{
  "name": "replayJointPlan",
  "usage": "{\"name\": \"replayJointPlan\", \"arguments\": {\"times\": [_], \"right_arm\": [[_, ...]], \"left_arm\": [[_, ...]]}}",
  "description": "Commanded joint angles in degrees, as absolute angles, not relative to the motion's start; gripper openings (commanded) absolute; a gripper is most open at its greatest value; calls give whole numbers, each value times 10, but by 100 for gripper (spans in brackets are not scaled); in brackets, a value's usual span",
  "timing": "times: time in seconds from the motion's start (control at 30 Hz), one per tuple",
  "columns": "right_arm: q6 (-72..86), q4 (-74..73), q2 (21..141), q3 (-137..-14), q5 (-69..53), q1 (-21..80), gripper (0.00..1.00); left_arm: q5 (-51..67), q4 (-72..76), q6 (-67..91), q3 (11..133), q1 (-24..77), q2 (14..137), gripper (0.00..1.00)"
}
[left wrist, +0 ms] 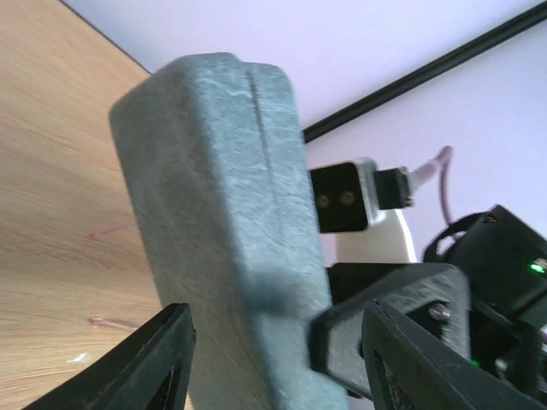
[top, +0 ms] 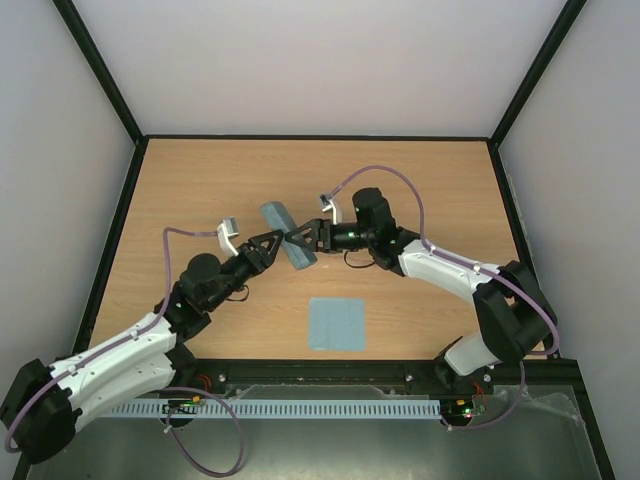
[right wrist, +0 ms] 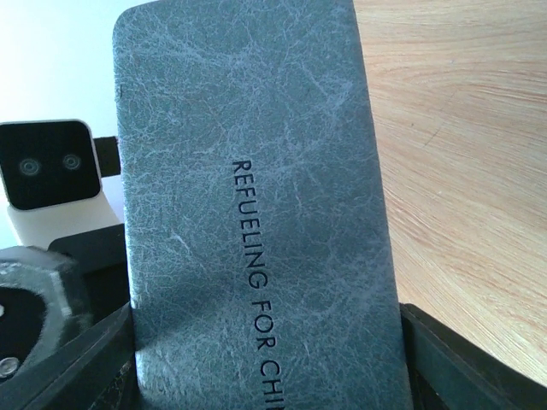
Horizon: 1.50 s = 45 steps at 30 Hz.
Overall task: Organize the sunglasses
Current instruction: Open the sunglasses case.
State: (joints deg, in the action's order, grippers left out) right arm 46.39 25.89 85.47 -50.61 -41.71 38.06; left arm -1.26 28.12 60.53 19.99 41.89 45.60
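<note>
**Both grippers at one closed case; sunglasses not made out**

From my remote station I count one light wooden table (top: 200, 190) and two white-and-black arms, the left arm (top: 120, 350) and the right arm (top: 450, 268), which meet near the table's middle. Between them is one grey-blue rounded oblong case (top: 288, 235) with a marbled texture, closed along its seam.

The right gripper (right wrist: 273, 367) clamps the case across its broad face, with a finger pressed to each long edge. The left gripper (left wrist: 286, 363) straddles the case's thin side, and one of the right gripper's fingers also sits between its jaws. I cannot tell whether the left gripper actually grips.

One flat square blue-grey cloth (top: 337, 323) lies on the table nearer the arm bases, well apart from the case.

I cannot find the sunglasses in any view, and the shut case hides whatever it contains. The left wrist view shows two faint pink marks (left wrist: 109, 231) on the wood beside the case, too thin to identify. Lettering on the case runs off the bottom edge of the right wrist view.
</note>
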Motion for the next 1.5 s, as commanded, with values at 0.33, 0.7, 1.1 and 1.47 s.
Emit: {"name": "replayJointPlan", "arguments": {"times": [0.33, 0.7, 1.1, 1.47], "right_arm": [[437, 249, 825, -524, -419, 385, 46], [456, 266, 810, -524, -443, 369, 45], [468, 274, 798, -522, -452, 366, 44], [479, 278, 781, -519, -456, 360, 44]], "left_arm": [[-72, 212, 608, 227, 422, 544, 40], [-98, 180, 607, 207, 420, 512, 40], [-99, 159, 610, 192, 414, 483, 41], [-105, 126, 614, 175, 410, 437, 41]]}}
